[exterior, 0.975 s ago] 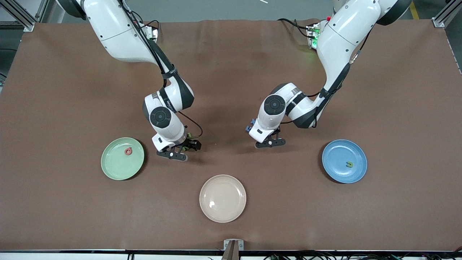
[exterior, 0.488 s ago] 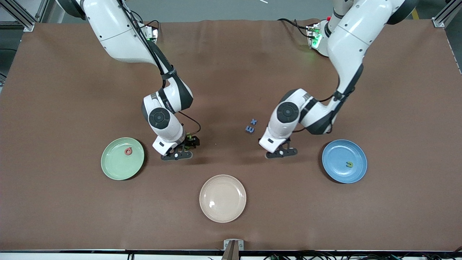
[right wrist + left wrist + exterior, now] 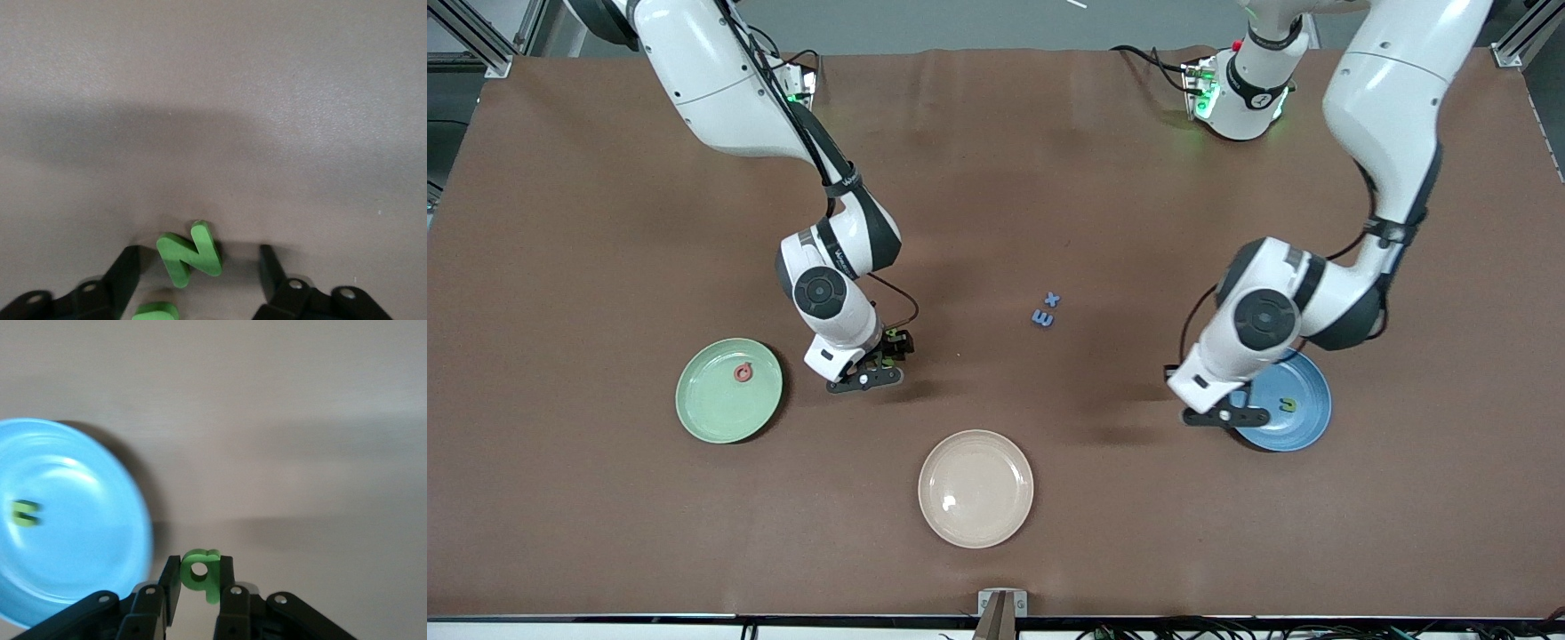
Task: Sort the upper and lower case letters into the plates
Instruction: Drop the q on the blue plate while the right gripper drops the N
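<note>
My left gripper (image 3: 1227, 411) is shut on a green letter q (image 3: 200, 573) and holds it over the table at the edge of the blue plate (image 3: 1303, 427). The plate also shows in the left wrist view (image 3: 73, 540). One green letter (image 3: 1287, 405) lies in it. My right gripper (image 3: 200, 257) is open, low at the table, with a green letter N (image 3: 190, 257) lying between its fingers. In the front view it (image 3: 885, 351) is beside the light green plate (image 3: 711, 409), which holds a pinkish red letter (image 3: 743, 372). A blue E (image 3: 1041, 317) and a blue x (image 3: 1052, 300) lie mid-table.
A cream-beige plate (image 3: 975, 516) sits nearer the front camera, between the two arms. Another green letter (image 3: 155, 311) lies close to my right gripper's fingers, partly cut off in the right wrist view.
My left arm has swung from beside the blue letters to the blue plate's edge with the green q, uncovering the E and x. My right gripper has shifted slightly.
</note>
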`<state>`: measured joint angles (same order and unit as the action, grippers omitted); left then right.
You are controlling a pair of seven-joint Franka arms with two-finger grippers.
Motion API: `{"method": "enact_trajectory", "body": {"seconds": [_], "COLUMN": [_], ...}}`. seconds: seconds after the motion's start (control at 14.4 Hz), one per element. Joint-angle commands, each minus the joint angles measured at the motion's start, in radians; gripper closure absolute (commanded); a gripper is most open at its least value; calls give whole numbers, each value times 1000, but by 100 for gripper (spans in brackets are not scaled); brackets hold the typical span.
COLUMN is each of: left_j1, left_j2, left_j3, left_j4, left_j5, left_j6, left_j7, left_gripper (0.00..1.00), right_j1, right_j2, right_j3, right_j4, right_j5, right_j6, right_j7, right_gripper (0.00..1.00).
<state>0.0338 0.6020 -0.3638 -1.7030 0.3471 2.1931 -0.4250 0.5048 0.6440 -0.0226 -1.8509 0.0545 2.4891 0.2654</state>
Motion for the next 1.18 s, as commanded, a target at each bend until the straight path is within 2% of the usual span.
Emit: {"method": "enact_trajectory", "body": {"seconds": [0.0,0.07,0.14,0.21,0.28,0.35,0.42,0.49,0.56,0.7,0.84,0.98,1.11], "left_j1": [84,109,120,135,153,161,170,182,183,181,160,152,147], "left_j2": [-11,-7,-2,2,16,21,22,25,27,25,15,12,12], "left_j3": [-7,-9,-7,-6,-7,-7,-7,-7,-7,-9,-20,-58,-119], "left_j4": [-17,-17,-15,-17,-15,-17,-18,-17,-18,-18,-23,-30,-36], "left_j5": [18,17,17,18,18,18,18,18,18,18,7,3,3], "left_j6": [-21,-21,-19,-15,-12,-9,-3,4,4,4,-7,-10,-12], "left_j7": [105,138,159,169,176,184,189,190,190,187,161,82,-15], "left_gripper": [97,96,90,83,71,53,22,1,0,0,0,0,0], "right_j1": [1,1,1,1,1,0,0,-5,-11,-38,-89,-150,-227], "right_j2": [-4,-4,-6,-6,-6,-7,-9,-10,-14,-29,-69,-105,-142], "right_j3": [6,6,6,6,6,6,6,6,6,1,1,1,1], "right_j4": [-13,-21,-24,-24,-24,-24,-22,-22,-21,-13,7,47,53], "right_j5": [-4,-5,-4,-5,-4,-4,-4,-4,-4,-4,-5,-4,-4], "right_j6": [10,11,11,10,10,8,5,2,-2,-7,-97,-246,-291], "right_j7": [-3,-3,-5,-6,-6,-6,-6,0,6,-15,-78,-174,-254], "right_gripper": [32,36,41,48,57,66,77,91,99,100,100,100,100]}}
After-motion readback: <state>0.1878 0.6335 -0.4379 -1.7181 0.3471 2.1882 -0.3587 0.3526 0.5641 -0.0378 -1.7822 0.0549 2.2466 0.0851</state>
